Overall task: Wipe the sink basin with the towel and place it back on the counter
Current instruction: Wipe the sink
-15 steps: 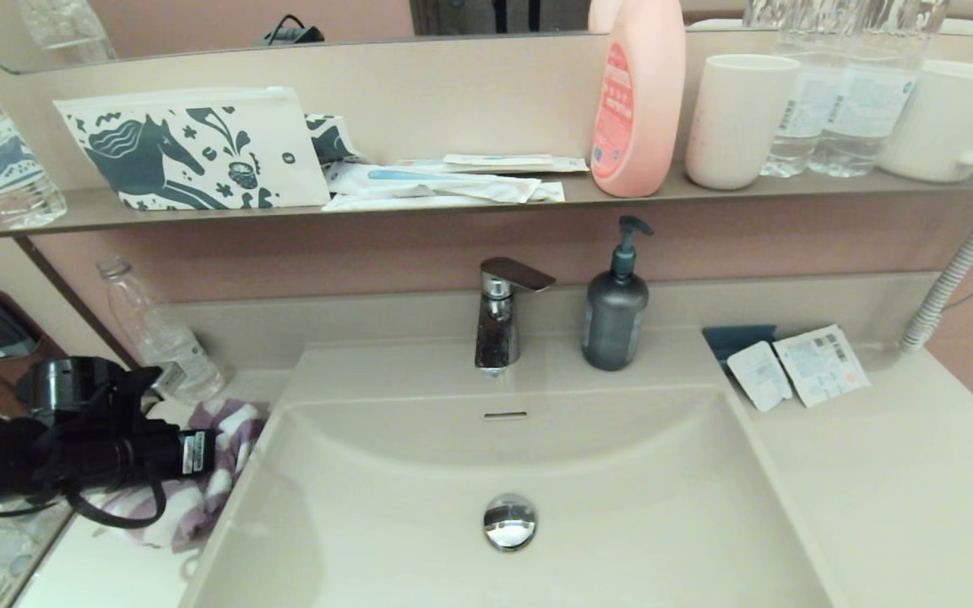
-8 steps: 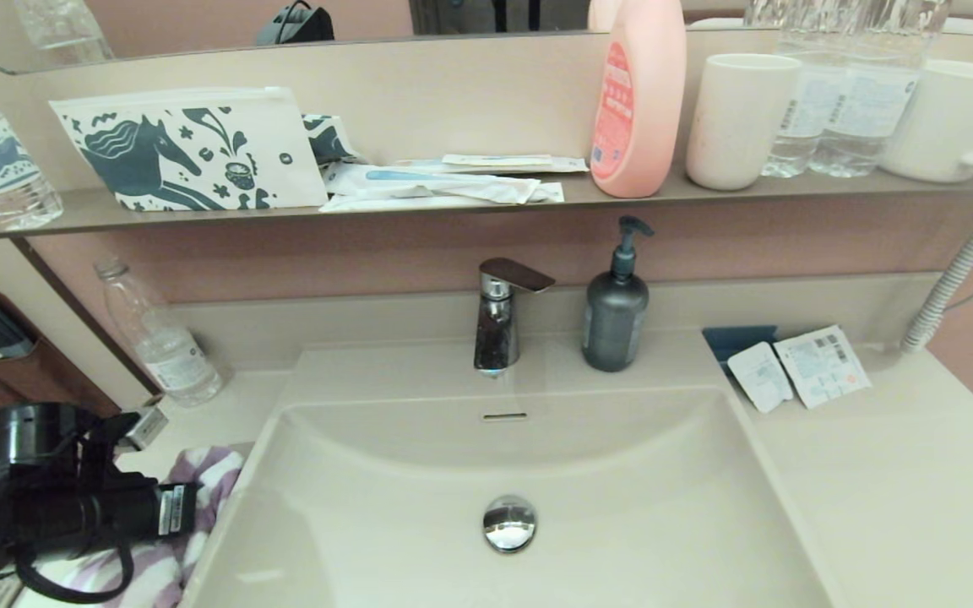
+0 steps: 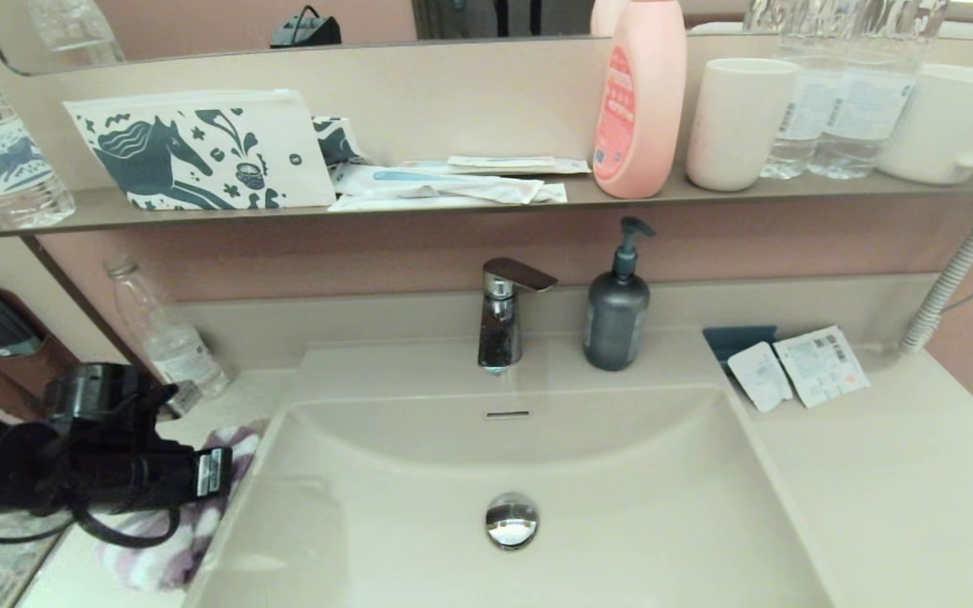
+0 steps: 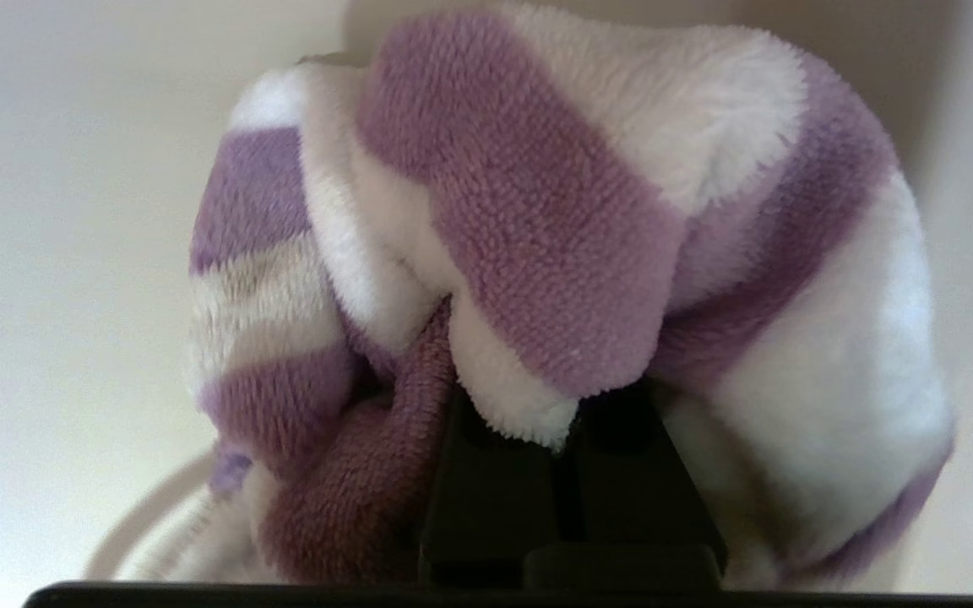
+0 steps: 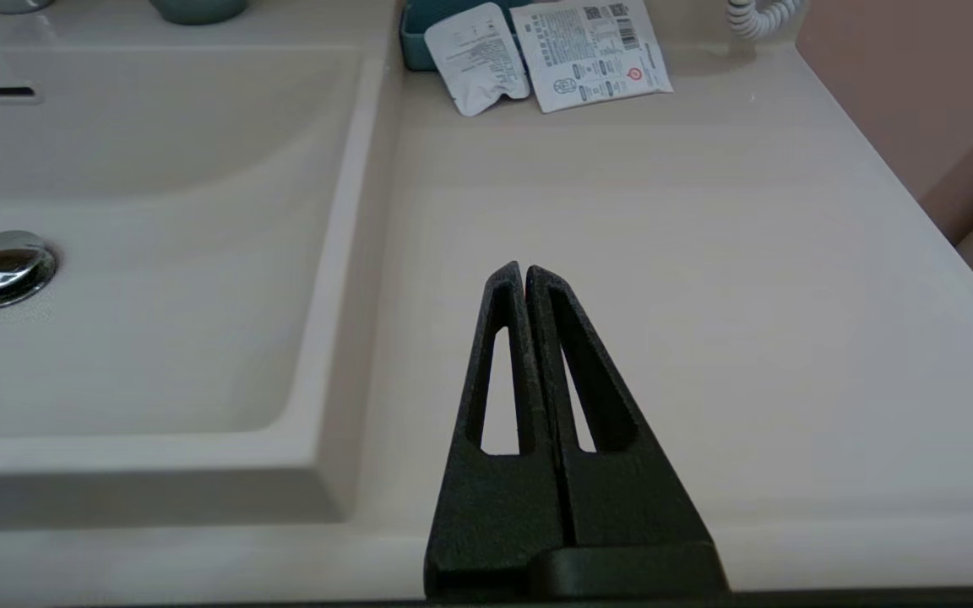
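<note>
The purple and white striped towel [image 3: 199,528] hangs bunched at the left rim of the beige sink basin [image 3: 638,507], over the left strip of counter. My left gripper [image 4: 567,405] is shut on the towel [image 4: 537,253], a fold of which is pinched between its black fingers. In the head view the left arm [image 3: 73,473] covers the fingers. The basin's chrome drain plug [image 3: 511,521] and overflow slot [image 3: 507,414] lie bare. My right gripper [image 5: 524,270] is shut on nothing and hovers over the counter [image 5: 706,253] right of the basin.
A faucet [image 3: 499,321] and a grey soap dispenser [image 3: 616,312] stand behind the basin. A clear bottle [image 3: 167,338] stands at the back left, just beyond the towel. Sachets [image 3: 799,367] lie at the back right. The shelf [image 3: 453,207] above holds the horse pouch, a pink bottle and cups.
My left arm first drew back and down to the front left with the towel. It has since come forward and right again, to the basin's left rim. The right arm is not in the head view.
</note>
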Motion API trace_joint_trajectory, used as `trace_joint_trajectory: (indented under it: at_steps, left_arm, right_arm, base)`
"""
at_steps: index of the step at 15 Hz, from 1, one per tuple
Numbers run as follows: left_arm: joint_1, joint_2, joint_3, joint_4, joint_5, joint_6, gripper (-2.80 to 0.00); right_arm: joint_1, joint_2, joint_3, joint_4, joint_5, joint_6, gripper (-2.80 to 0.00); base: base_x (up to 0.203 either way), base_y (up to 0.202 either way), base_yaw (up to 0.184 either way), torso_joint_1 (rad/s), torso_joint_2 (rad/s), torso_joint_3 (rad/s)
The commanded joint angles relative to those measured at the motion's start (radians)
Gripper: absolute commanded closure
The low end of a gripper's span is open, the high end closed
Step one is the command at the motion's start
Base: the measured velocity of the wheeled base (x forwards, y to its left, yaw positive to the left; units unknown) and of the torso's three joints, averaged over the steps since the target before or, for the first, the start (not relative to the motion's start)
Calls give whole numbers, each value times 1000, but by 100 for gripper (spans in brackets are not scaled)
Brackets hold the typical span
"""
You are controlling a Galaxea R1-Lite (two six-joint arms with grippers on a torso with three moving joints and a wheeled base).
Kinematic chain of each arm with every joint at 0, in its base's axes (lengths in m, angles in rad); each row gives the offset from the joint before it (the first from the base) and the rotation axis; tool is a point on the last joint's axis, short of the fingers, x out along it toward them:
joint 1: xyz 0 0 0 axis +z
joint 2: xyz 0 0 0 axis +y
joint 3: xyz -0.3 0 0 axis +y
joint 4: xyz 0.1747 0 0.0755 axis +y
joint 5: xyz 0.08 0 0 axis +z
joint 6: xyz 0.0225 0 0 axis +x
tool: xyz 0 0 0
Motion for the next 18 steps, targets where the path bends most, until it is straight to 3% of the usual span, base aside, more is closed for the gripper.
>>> trace_joint_trajectory:
  at_steps: [1, 6, 12, 16, 18]
  left_arm:
    - [-25, 114, -131, -49, -1, -6, 0]
    - [-63, 262, -354, -51, -1, -14, 0]
    - [-57, 296, -514, -51, -2, -14, 0]
    - [-56, 275, -536, -49, -4, -14, 0]
    - [-57, 238, -490, -41, -3, -13, 0]
  right_arm:
    - [0, 0, 0, 0, 1, 0, 0]
    - [0, 0, 0, 0, 1, 0, 0]
    - [1, 0, 0, 0, 1, 0, 0]
    - [0, 0, 0, 0, 1, 0, 0]
    - [1, 0, 0, 0, 1, -1, 0]
  base:
    - [0, 0, 0, 0, 0, 0]
    - [0, 0, 0, 0, 0, 0]
    - [0, 0, 0, 0, 0, 0]
    - [0, 0, 0, 0, 0, 0]
    - [0, 0, 0, 0, 0, 0]
